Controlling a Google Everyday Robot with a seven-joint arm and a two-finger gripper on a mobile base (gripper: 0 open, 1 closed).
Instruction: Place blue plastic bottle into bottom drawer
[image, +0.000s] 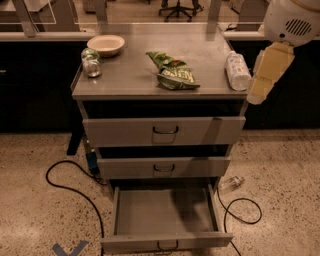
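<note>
the blue plastic bottle (237, 70) is seen lying on its side at the right edge of the cabinet top (130, 75), cap toward the far side. the gripper (260, 86) is held in the air just right of the bottle, at the end of a cream arm link under a white joint – released or clenched cannot be told. the bottom drawer (130, 243) is pulled out toward the near side, nothing seen in its tray. the two drawers above are pushed in further. a green chip bag (172, 72) is laid mid-top, a white bowl (105, 44) far left, a green-topped can (90, 63) just near of it. on the floor – a small clear bottle (230, 183) right of the cabinet, beside a black cable (75, 192).
</note>
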